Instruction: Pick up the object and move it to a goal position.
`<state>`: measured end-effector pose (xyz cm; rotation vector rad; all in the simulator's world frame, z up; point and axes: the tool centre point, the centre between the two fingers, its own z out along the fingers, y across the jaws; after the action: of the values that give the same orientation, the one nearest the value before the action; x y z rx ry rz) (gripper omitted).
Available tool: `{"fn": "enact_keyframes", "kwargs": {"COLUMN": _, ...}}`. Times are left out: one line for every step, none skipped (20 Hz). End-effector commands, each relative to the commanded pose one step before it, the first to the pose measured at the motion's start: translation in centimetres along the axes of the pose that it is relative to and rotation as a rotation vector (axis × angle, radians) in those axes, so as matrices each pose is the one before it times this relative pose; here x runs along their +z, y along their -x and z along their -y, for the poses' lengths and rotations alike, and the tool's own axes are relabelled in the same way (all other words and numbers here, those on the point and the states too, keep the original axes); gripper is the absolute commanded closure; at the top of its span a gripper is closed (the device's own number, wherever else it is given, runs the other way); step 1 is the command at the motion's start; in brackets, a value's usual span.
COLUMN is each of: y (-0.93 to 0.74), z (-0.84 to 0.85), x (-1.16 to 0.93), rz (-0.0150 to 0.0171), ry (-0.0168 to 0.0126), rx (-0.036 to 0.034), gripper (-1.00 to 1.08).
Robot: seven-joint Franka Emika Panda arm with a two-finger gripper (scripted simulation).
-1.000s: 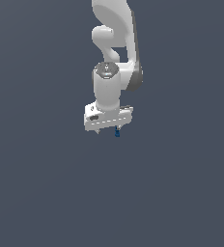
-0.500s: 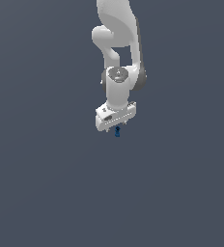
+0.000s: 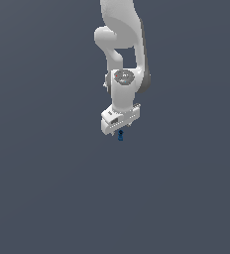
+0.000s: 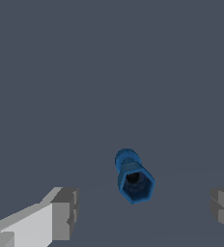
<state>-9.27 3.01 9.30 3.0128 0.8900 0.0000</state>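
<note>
In the wrist view the gripper (image 4: 142, 212) is spread wide, one grey finger pad (image 4: 65, 213) at one edge and the other cut off by the opposite edge of the frame. Only the tips show; the rest of each finger runs out of the picture. Between them, touching neither, sits the object (image 4: 133, 177), a small dark-blue piece with a six-sided end facing the camera, a dark hole in its middle, and a rounder knob behind it. It sits closer to the fully seen finger than to the cut-off one, with clear gaps on both sides. The gripper has hold of nothing.

In the exterior view the same object (image 3: 120, 136) is only a blue speck just under the gripper (image 3: 118, 130), and its shape cannot be read there. The fingers themselves are too small and too much hidden by the white hand block to make out, so how far apart they stand cannot be judged from this view. Whether the object rests on the flat grey floor (image 3: 47, 198) or hangs above it is unclear, since no shadow or edge marks the surface. Farther up, the white arm (image 3: 123, 44) rises and is cut off by the upper edge.
</note>
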Motion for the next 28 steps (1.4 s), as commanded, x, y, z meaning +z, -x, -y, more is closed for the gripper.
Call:
{"fn": "enact_keyframes", "kwargs": {"y": 0.023, "z": -0.009, "x": 0.227, "rz": 0.00009, "ry": -0.00002, "rx": 0.00012, "gripper": -0.92}}
{"fn": "enact_keyframes", "kwargs": {"y": -0.002, "z": 0.028, "x": 0.209, "rz": -0.00003, "ry": -0.00005, "rx": -0.00069, "gripper": -0.92}}
{"fn": "enact_keyframes", "kwargs": {"y": 0.020, "z": -0.004, "x": 0.268, "rz": 0.00000, "ry": 0.00000, "rx": 0.00000, "gripper": -0.92}}
{"fn": "enact_keyframes", "kwargs": {"y": 0.007, "z": 0.026, "x": 0.325, "rz": -0.00003, "ry": -0.00006, "rx": -0.00069, "gripper": -0.92}}
{"fn": "enact_keyframes", "kwargs": {"y": 0.011, "z": 0.025, "x": 0.382, "rz": -0.00004, "ry": -0.00007, "rx": -0.00069, "gripper": -0.92}}
{"fn": "enact_keyframes", "kwargs": {"y": 0.032, "z": -0.006, "x": 0.436, "rz": 0.00000, "ry": 0.00000, "rx": 0.00000, "gripper": -0.92}}
{"fn": "enact_keyframes", "kwargs": {"y": 0.004, "z": 0.045, "x": 0.489, "rz": -0.00007, "ry": -0.00012, "rx": -0.00119, "gripper": -0.92}}
{"fn": "enact_keyframes", "kwargs": {"y": 0.016, "z": 0.020, "x": 0.519, "rz": -0.00003, "ry": -0.00005, "rx": -0.00069, "gripper": -0.92}}
{"fn": "enact_keyframes", "kwargs": {"y": 0.008, "z": 0.019, "x": 0.469, "rz": -0.00002, "ry": -0.00002, "rx": -0.00069, "gripper": -0.92}}
{"fn": "enact_keyframes", "kwargs": {"y": 0.018, "z": -0.014, "x": 0.411, "rz": 0.00000, "ry": 0.00000, "rx": 0.00000, "gripper": -0.92}}
{"fn": "enact_keyframes", "kwargs": {"y": -0.007, "z": 0.016, "x": 0.351, "rz": 0.00001, "ry": 0.00005, "rx": -0.00069, "gripper": -0.92}}
{"fn": "enact_keyframes", "kwargs": {"y": 0.005, "z": -0.016, "x": 0.293, "rz": 0.00000, "ry": 0.00000, "rx": 0.00000, "gripper": -0.92}}
{"fn": "enact_keyframes", "kwargs": {"y": -0.017, "z": 0.016, "x": 0.235, "rz": 0.00006, "ry": 0.00015, "rx": -0.00067, "gripper": -0.92}}
{"fn": "enact_keyframes", "kwargs": {"y": -0.002, "z": -0.014, "x": 0.181, "rz": 0.00000, "ry": 0.00000, "rx": 0.00000, "gripper": -0.92}}
{"fn": "enact_keyframes", "kwargs": {"y": -0.003, "z": -0.011, "x": 0.128, "rz": 0.00000, "ry": 0.00000, "rx": 0.00000, "gripper": -0.92}}
{"fn": "enact_keyframes", "kwargs": {"y": -0.003, "z": -0.007, "x": 0.076, "rz": 0.00000, "ry": 0.00000, "rx": 0.00000, "gripper": -0.92}}
{"fn": "enact_keyframes", "kwargs": {"y": -0.001, "z": -0.002, "x": 0.025, "rz": 0.00000, "ry": 0.00000, "rx": 0.00000, "gripper": -0.92}}
{"fn": "enact_keyframes", "kwargs": {"y": 0.000, "z": 0.000, "x": 0.000, "rz": 0.00000, "ry": 0.00000, "rx": 0.00000, "gripper": 1.08}}
{"fn": "enact_keyframes", "kwargs": {"y": 0.000, "z": 0.000, "x": 0.000, "rz": 0.00000, "ry": 0.00000, "rx": 0.00000, "gripper": 1.08}}
{"fn": "enact_keyframes", "kwargs": {"y": 0.000, "z": 0.000, "x": 0.000, "rz": 0.00000, "ry": 0.00000, "rx": 0.00000, "gripper": 1.08}}
{"fn": "enact_keyframes", "kwargs": {"y": 0.000, "z": 0.000, "x": 0.000, "rz": 0.00000, "ry": 0.00000, "rx": 0.00000, "gripper": 1.08}}
{"fn": "enact_keyframes", "kwargs": {"y": 0.000, "z": 0.000, "x": 0.000, "rz": 0.00000, "ry": 0.00000, "rx": 0.00000, "gripper": 1.08}}
{"fn": "enact_keyframes", "kwargs": {"y": 0.000, "z": 0.000, "x": 0.000, "rz": 0.00000, "ry": 0.00000, "rx": 0.00000, "gripper": 1.08}}
{"fn": "enact_keyframes", "kwargs": {"y": 0.000, "z": 0.000, "x": 0.000, "rz": 0.00000, "ry": 0.00000, "rx": 0.00000, "gripper": 1.08}}
{"fn": "enact_keyframes", "kwargs": {"y": 0.000, "z": 0.000, "x": 0.000, "rz": 0.00000, "ry": 0.00000, "rx": 0.00000, "gripper": 1.08}}
{"fn": "enact_keyframes", "kwargs": {"y": 0.000, "z": 0.000, "x": 0.000, "rz": 0.00000, "ry": 0.00000, "rx": 0.00000, "gripper": 1.08}}
{"fn": "enact_keyframes", "kwargs": {"y": 0.000, "z": 0.000, "x": 0.000, "rz": 0.00000, "ry": 0.00000, "rx": 0.00000, "gripper": 1.08}}
{"fn": "enact_keyframes", "kwargs": {"y": -0.017, "z": -0.001, "x": -0.027, "rz": -0.00026, "ry": 0.00039, "rx": -0.00015, "gripper": 1.08}}
